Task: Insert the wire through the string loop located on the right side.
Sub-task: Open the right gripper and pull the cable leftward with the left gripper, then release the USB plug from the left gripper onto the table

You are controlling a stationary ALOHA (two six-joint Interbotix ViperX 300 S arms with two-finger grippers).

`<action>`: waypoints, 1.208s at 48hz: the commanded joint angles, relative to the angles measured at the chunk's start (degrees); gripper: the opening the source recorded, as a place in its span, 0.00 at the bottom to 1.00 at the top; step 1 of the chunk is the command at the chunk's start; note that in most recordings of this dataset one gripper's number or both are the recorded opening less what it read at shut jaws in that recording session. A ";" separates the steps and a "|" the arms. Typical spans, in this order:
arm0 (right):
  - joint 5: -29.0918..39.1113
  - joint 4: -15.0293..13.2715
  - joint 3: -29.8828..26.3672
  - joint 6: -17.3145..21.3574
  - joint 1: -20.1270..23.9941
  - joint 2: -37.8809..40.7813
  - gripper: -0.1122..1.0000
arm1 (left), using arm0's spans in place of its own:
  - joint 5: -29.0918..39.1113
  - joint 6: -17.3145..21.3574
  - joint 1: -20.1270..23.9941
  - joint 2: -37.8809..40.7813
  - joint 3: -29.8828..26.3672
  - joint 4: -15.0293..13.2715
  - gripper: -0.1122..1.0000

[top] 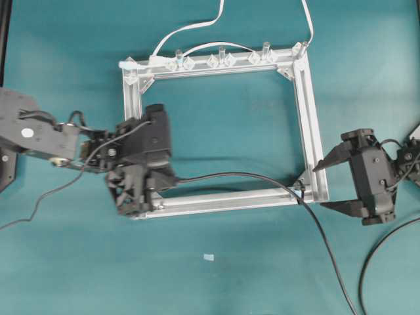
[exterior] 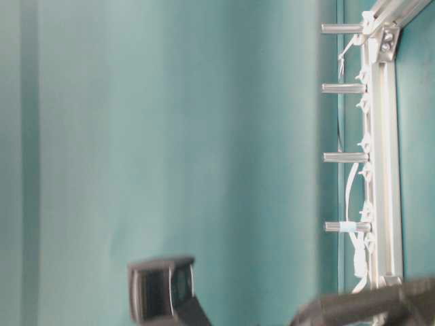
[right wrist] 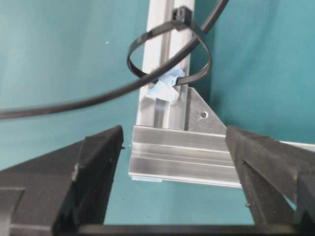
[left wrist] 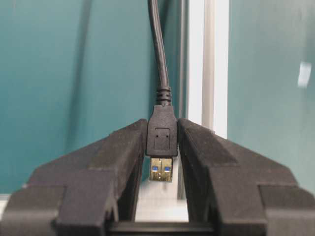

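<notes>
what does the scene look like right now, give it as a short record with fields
left gripper: shut on the wire's plug, over the frame's near-left corner
wire: black, runs from the plug across to the frame's right corner and already passes through the string loop
string loop: dark tie ring at the frame corner, by a pale blue clip
right gripper: open, empty, just outside that corner
frame: silver, flat on the teal table

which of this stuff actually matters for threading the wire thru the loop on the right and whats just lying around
In the job:
- wire, plug end clamped in the left gripper
- string loop at the aluminium frame corner; the wire already runs through it
- right gripper, open, beside that corner

Lying about:
- white flat cables
- clear pegs on the far rail
- small pale scrap on the table
</notes>
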 commanded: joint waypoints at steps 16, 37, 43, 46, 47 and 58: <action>-0.44 0.00 -0.44 0.09 0.09 -0.35 0.92 | 4.31 -11.07 -4.04 -11.51 10.46 -0.09 0.30; -1.23 0.00 -0.44 0.09 0.09 -0.44 0.92 | 7.73 -13.18 -7.38 -11.16 12.48 0.00 0.30; -1.23 0.00 -0.44 0.09 0.09 -0.35 0.92 | 8.26 -13.89 -7.21 -11.16 12.57 0.00 0.30; -1.32 0.00 -0.53 0.09 0.09 -0.35 0.92 | 8.44 -13.54 -7.12 -11.16 12.39 0.09 0.30; -1.32 -0.09 -0.53 0.09 0.09 -0.35 0.92 | 8.53 -13.45 -7.12 -11.16 12.39 0.18 0.31; -1.32 0.00 -0.44 0.09 0.09 -0.35 0.92 | 8.53 -13.45 -7.12 -11.34 12.48 0.26 0.39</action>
